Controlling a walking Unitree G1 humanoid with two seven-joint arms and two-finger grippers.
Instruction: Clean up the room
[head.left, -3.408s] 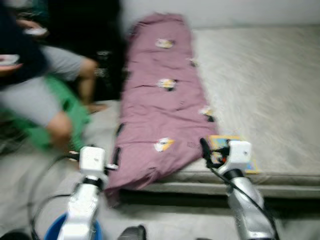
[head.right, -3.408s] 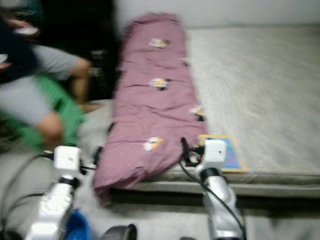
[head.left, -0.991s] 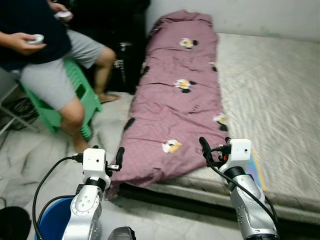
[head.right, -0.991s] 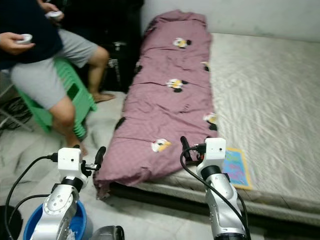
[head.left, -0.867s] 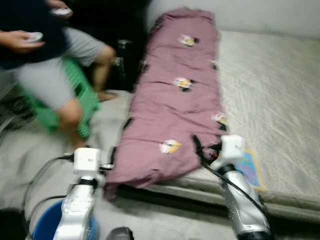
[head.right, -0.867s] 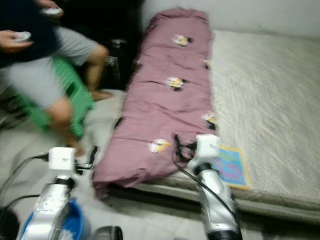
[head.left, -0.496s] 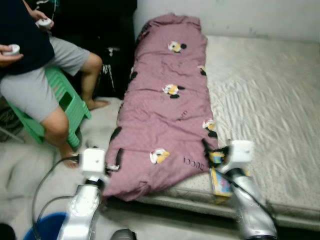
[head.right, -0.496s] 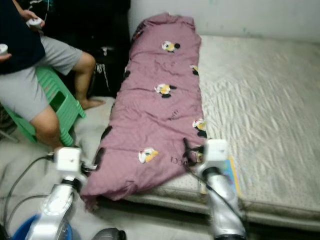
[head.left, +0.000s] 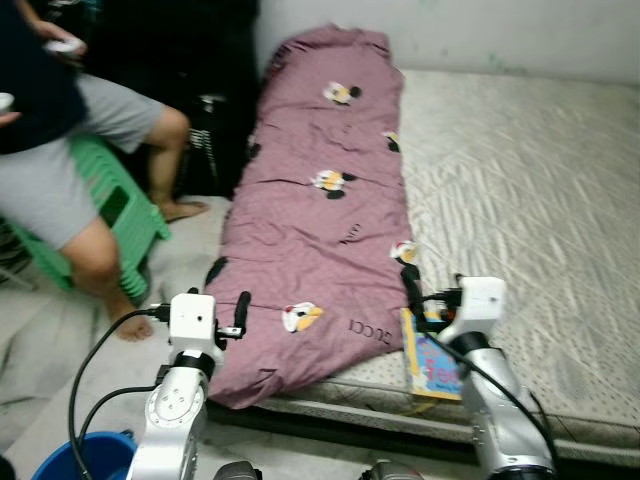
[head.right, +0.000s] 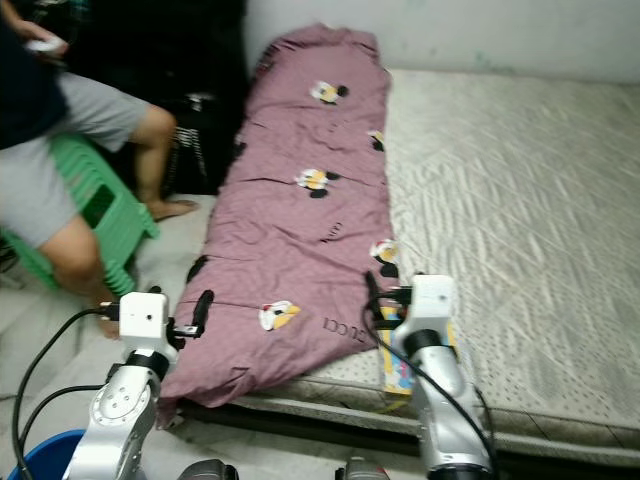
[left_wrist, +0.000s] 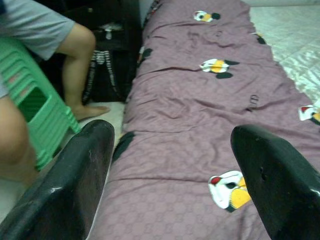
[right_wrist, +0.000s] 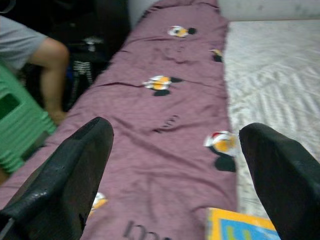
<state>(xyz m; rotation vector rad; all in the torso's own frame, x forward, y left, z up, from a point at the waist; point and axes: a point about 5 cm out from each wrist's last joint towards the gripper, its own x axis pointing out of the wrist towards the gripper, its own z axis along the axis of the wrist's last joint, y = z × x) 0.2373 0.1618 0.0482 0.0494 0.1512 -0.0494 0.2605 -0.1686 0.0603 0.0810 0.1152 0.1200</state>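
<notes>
While both arms are raised in front of you, a long mauve quilt (head.left: 320, 210) printed with small cartoon figures lies along the left edge of the mattress (head.left: 530, 200), running from 12 o'clock down toward 7 o'clock, where its near end droops over the mattress edge toward the floor (head.left: 190, 250).

Your left claw (left_wrist: 170, 180) hangs off the bed at about 8 o'clock, beside that drooping end, with its two black fingers (left_wrist: 70, 185) spread wide and nothing between them; its wrist view looks up the length of the quilt.

Your right claw (right_wrist: 175, 170) sits at about 5 o'clock over the near right border of the quilt, its fingers (right_wrist: 280, 175) likewise held well apart and empty.

Just beside that border, a thin colourful picture book (head.left: 430, 362) with a yellow edge lies flat on the mattress at the near edge, directly under your right wrist; whether its left side touches the quilt, you cannot tell.

At 10 o'clock a person (head.left: 70, 170) in grey shorts sits on a green plastic stool (head.left: 125, 215), bare feet on the floor, with dark bags (head.left: 205, 130) behind them against the wall.

A blue bucket (head.left: 85, 455) stands on the floor at 7 o'clock, below your left arm.
</notes>
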